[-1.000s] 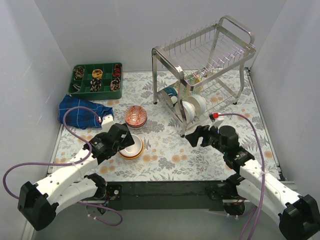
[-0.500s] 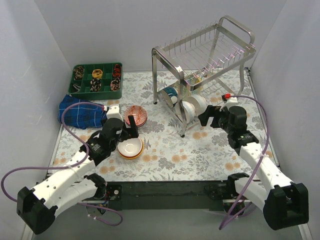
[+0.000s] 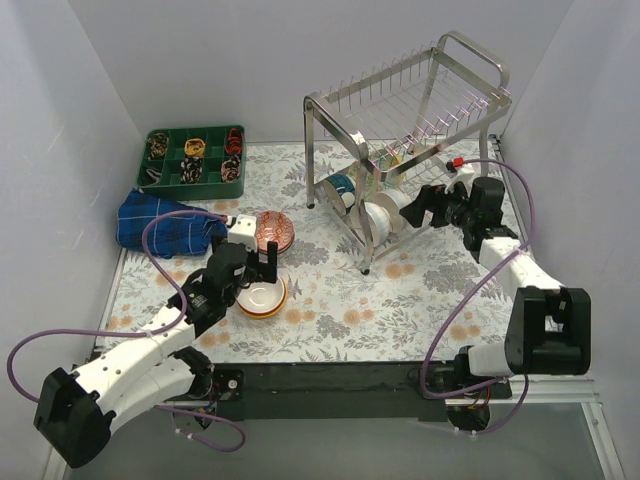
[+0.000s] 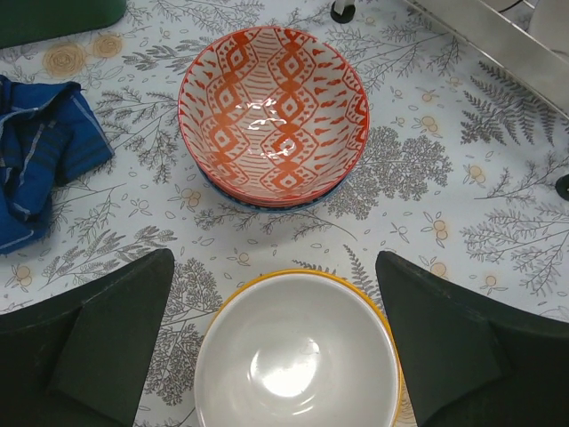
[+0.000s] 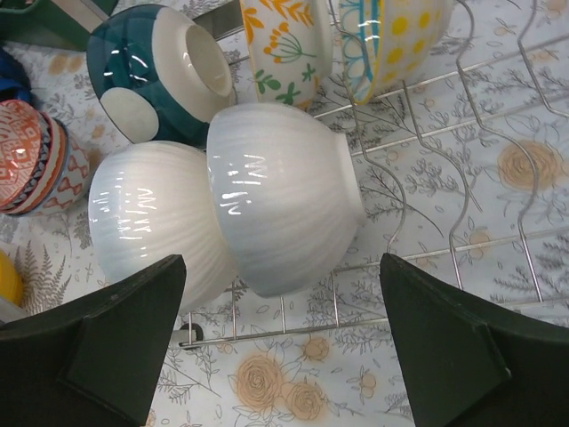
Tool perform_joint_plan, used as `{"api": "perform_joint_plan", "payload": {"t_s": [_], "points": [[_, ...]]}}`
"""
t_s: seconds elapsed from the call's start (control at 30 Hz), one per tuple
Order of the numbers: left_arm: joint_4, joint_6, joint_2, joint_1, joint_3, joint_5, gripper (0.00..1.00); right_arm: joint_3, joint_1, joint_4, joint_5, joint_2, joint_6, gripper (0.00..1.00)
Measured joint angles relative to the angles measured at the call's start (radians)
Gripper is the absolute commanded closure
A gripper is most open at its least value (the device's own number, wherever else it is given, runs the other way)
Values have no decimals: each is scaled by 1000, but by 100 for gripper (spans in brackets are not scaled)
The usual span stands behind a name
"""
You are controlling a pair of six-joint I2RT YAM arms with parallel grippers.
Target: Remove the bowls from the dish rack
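Step in hand: we judge that the right arm is lining up to take a bowl from the lower shelf of the dish rack.
Right gripper: its jaws are spread wide and hold nothing; they face the nearer white ribbed bowl.
Left gripper: it is wide open and empty, and hangs over a white bowl nested in an orange one on the table.
Bowls in the rack: a second white bowl touches the nearer one on its left. Behind them are a teal bowl, a leaf-patterned bowl and a yellow-dotted bowl.
Bowls already out: a red-patterned bowl sits on another bowl, near the blue cloth.
Grip: we would put one finger inside the rim and one outside, because the glossy rounded wall looks likely to slip from a squeeze across its body.
Lift: we would draw the bowl up along the prongs before pulling it out.
Risk: the touching neighbour may roll or tip once its support goes.
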Motion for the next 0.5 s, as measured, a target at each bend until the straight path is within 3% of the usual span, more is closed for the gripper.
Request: {"api": "perform_joint_plan", "payload": {"t_s": [0.5], "points": [[58, 80, -20, 0, -22, 7, 2, 195, -15, 44, -223, 320, -116, 1]]}}
